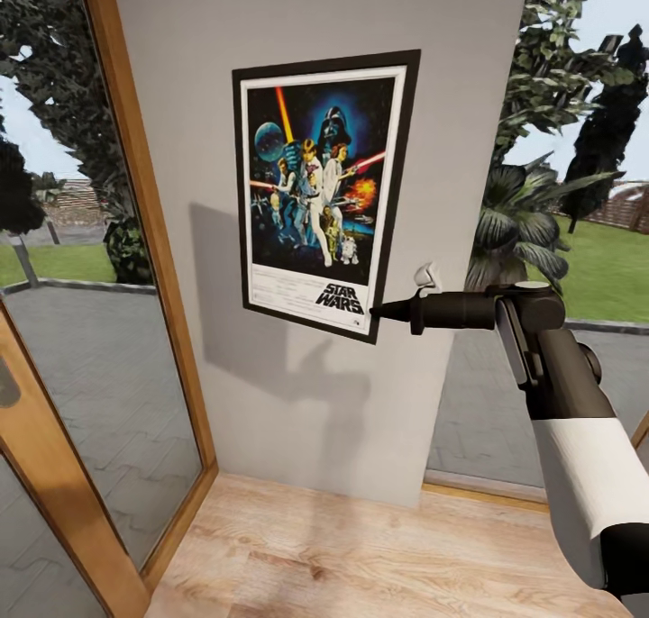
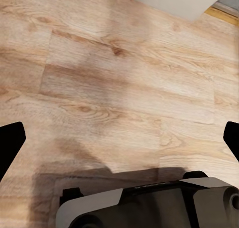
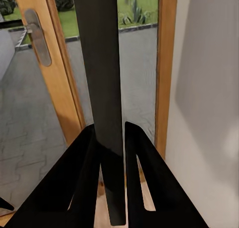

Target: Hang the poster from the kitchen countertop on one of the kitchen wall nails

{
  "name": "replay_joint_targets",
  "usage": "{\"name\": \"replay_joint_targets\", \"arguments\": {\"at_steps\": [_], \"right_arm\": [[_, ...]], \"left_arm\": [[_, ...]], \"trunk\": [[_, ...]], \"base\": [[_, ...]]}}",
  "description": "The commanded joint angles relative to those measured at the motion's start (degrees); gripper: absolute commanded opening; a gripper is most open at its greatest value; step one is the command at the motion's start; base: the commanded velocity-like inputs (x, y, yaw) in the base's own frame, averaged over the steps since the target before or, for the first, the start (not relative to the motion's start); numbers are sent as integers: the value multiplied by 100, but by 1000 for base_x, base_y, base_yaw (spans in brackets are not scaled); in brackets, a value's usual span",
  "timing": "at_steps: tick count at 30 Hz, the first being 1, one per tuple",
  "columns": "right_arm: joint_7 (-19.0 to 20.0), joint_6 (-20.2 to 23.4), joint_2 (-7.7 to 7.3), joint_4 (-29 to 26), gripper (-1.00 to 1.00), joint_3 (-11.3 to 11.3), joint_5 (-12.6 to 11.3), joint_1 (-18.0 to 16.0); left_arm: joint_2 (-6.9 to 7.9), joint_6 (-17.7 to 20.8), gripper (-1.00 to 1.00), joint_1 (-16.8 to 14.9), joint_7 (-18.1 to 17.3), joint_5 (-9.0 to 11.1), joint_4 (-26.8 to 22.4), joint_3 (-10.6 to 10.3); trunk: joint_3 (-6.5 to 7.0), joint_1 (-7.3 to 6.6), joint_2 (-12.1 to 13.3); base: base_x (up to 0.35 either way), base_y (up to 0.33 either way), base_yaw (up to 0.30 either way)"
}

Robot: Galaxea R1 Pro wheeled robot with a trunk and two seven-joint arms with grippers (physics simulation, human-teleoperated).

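Wall [image 1: 297, 402]: plain grey panel between glazed wooden doors.
Poster [image 1: 320, 199]: held out in front of the wall, slightly tilted.
Right gripper [image 1: 377, 311]: fingers clamped on the poster's lower right edge.
Left gripper [image 2: 119, 138]: fingers spread wide above wood floor [image 2: 124, 78].

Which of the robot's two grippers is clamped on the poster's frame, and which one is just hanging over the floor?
The right gripper grips the poster by its lower right frame edge, held in the air in front of the grey wall. The left gripper is spread open above the wood floor, holding nothing.
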Motion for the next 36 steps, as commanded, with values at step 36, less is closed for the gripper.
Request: {"name": "replay_joint_targets", "arguments": {"at_steps": [36], "right_arm": [[665, 56, -330, 7, -100, -11, -1, -3]], "left_arm": [[-5, 42, 100, 1, -30, -25, -13, 15]], "trunk": [[-1, 2, -4]], "base": [[0, 0, 0]]}}
